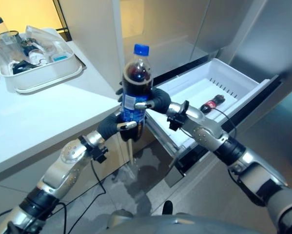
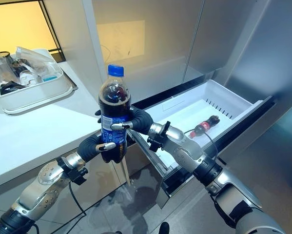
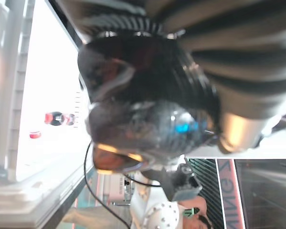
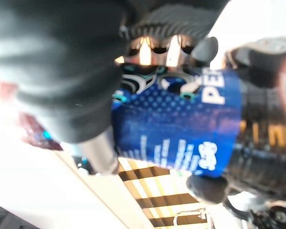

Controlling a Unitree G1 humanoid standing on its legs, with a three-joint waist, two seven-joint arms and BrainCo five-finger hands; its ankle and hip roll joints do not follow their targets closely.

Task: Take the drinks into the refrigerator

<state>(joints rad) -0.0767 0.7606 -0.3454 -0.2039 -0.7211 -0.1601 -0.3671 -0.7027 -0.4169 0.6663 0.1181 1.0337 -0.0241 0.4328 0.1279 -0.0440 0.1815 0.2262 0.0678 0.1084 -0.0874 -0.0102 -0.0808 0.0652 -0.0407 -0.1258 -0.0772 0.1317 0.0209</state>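
Silver-grey jointed arms, dark ribbed wrist covers, silver-tipped dark fingers (image 2: 117, 126).

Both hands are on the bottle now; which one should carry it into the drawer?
Probably the right robot hand: it grips the bottle from the open drawer's side. The left robot hand holds lower, counter side.

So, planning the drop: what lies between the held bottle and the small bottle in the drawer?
In the eye views, the right hand, its forearm and bare drawer floor separate the cola bottle from the small bottle.

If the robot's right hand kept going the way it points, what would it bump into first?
The right hand is already curled round the cola bottle. Pushing on, it would probably shove that bottle toward the white counter beyond it, though depth is hard to judge.
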